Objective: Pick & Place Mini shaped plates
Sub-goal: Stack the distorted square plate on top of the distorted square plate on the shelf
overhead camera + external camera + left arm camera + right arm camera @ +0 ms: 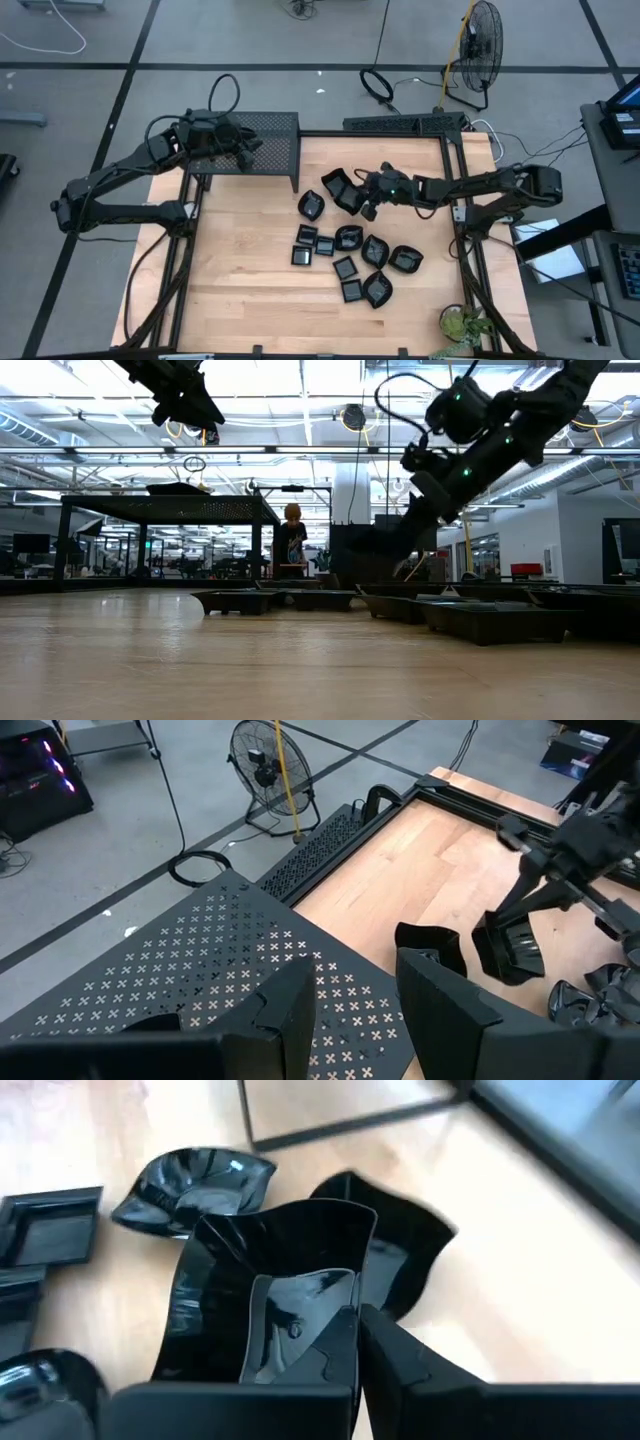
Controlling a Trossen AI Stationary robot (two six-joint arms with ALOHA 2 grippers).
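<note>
Right wrist view shows the right end effector [345, 1335] closed on the rim of one wavy-edged mini plate [275, 1280], held tilted beside the mesh rack [262, 138]. A glossy rim pinched at one edge could slip or swing, I judge, dropping onto the other plates [350, 255] out from the rack. The left end effector [243, 148] hovers over the rack, fingers apart, empty.
</note>
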